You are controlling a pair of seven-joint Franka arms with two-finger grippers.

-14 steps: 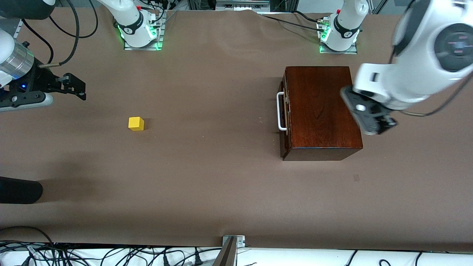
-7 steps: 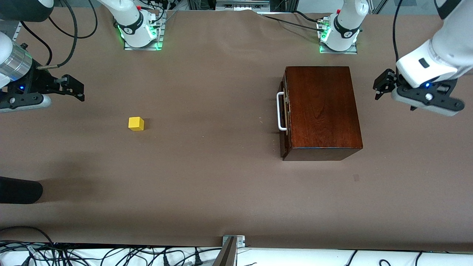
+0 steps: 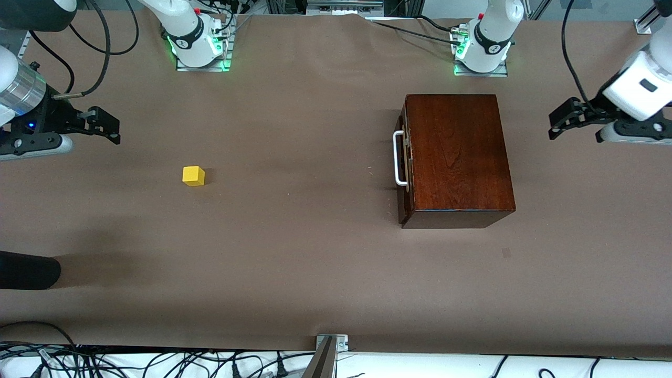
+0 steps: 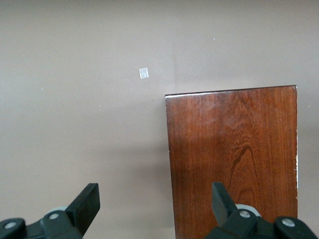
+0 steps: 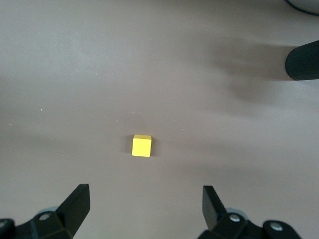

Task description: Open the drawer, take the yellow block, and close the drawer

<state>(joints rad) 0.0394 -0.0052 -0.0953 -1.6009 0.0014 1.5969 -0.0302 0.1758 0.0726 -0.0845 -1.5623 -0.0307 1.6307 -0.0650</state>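
Observation:
The dark reddish-brown wooden box [image 3: 457,157] stands toward the left arm's end of the table. Its drawer is pushed in, and the white bar handle [image 3: 400,158] faces the right arm's end. The yellow block [image 3: 193,176] lies on the bare table toward the right arm's end, outside the box. My left gripper [image 3: 563,121] is open and empty, up over the table beside the box's back end. The left wrist view shows the box top [image 4: 232,159] below my open left gripper [image 4: 154,199]. My right gripper [image 3: 105,126] is open and empty, up near the block. The right wrist view shows the block [image 5: 141,145] ahead of my open right gripper [image 5: 144,199].
A black cylindrical object [image 3: 26,270] pokes in at the table's edge at the right arm's end, and also shows in the right wrist view [image 5: 302,60]. A small pale mark [image 3: 506,252] lies on the brown table cover, nearer the front camera than the box. Cables run along the front edge.
My left gripper has swung off the box's back end, out toward the left arm's end of the table. The right gripper has barely moved. Box and block are still.

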